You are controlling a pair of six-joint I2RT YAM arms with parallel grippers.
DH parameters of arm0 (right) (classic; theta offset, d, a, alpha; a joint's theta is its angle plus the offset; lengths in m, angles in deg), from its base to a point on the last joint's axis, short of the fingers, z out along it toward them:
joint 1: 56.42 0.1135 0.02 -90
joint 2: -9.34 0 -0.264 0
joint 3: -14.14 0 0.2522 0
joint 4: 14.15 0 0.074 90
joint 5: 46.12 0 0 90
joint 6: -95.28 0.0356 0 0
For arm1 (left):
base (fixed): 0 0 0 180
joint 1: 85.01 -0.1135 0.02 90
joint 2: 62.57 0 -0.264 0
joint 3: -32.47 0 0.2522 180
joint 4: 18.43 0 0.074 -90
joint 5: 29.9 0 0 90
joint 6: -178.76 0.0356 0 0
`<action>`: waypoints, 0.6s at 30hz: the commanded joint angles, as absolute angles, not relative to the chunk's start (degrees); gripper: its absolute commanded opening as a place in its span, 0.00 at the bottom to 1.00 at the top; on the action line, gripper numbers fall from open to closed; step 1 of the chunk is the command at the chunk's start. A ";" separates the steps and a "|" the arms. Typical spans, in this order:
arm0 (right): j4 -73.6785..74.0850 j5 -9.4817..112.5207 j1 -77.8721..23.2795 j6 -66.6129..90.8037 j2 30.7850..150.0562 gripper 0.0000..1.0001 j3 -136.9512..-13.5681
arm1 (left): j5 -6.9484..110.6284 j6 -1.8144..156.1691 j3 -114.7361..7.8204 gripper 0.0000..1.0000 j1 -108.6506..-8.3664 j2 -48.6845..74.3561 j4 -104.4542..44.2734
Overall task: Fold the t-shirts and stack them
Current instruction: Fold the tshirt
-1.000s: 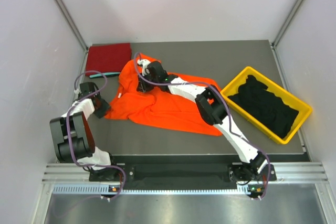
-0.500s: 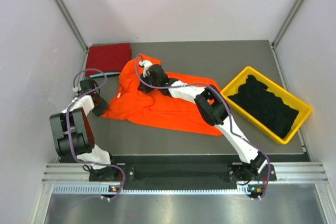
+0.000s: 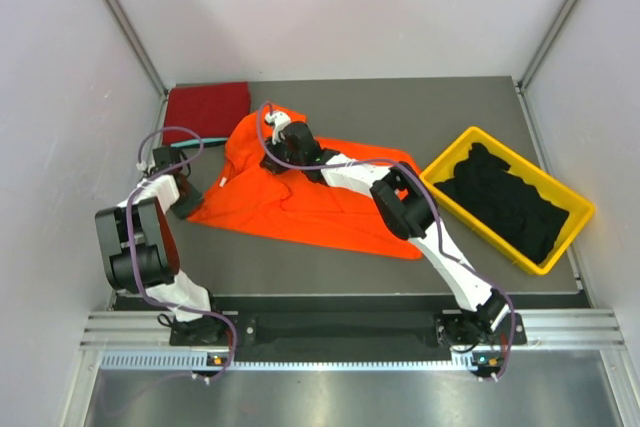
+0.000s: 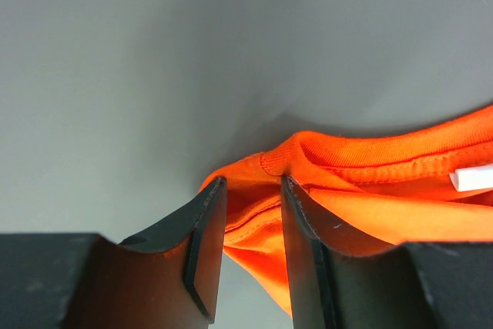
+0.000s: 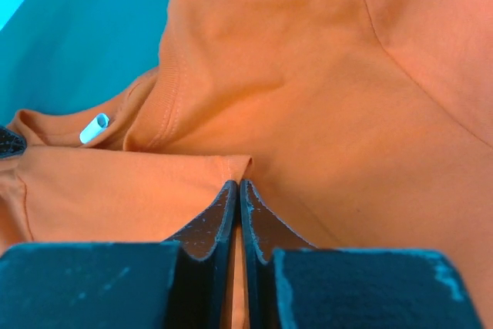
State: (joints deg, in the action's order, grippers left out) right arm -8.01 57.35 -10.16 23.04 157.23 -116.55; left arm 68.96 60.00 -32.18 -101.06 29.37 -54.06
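Status: my right tool [image 5: 239, 184] pinched shut on the orange t-shirt [image 3: 310, 202] near its collar; left tool [image 4: 253, 182] part open around its bunched left edge, the shirt's length running rightward.

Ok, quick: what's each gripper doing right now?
Left gripper: part open around a bunched edge of the orange shirt.
Right gripper: closed, pinching a fold of the same shirt.

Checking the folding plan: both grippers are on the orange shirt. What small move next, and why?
Probably draw the grippers apart slightly: the right gripper is shut on a fold, the left gripper is part open around the hem, and the orange t-shirt lies rumpled.
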 commanded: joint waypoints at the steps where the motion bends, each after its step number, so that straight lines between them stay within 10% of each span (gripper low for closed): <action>1: -10.78 57.07 -10.19 22.86 154.27 0.05 -118.18 | 75.56 61.42 -33.67 0.40 -101.88 30.77 -56.54; 9: -7.43 54.35 -11.16 27.24 144.97 0.38 -109.33 | 76.10 63.70 -41.48 0.42 -102.06 27.08 -60.22; 18: 13.91 40.73 -12.39 37.52 121.42 0.37 -90.80 | 62.26 61.17 -37.38 0.42 -101.80 18.74 -55.85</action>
State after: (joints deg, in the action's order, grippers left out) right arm 5.21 47.63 -11.71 32.22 130.72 -94.60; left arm 70.30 62.87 -40.18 -101.83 23.21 -58.37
